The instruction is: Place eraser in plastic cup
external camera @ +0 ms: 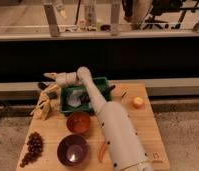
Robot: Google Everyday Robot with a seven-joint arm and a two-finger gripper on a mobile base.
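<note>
My arm (110, 125) reaches from the table's near right edge toward the far left. The gripper (50, 76) is at the far left, just beyond the table's back edge and left of a green bin (100, 82). A pale whitish thing (73, 103) lies inside the bin; I cannot tell whether it is the plastic cup. I cannot pick out the eraser. A small dark thing (43, 86) lies just below the gripper.
On the wooden table (143, 130) stand an orange bowl (79, 122) and a purple bowl (72, 149). A dark cluster (33, 146) lies near left, beige items (43, 105) at the left edge, a yellow-orange object (138, 102) at right. A dark wall runs behind.
</note>
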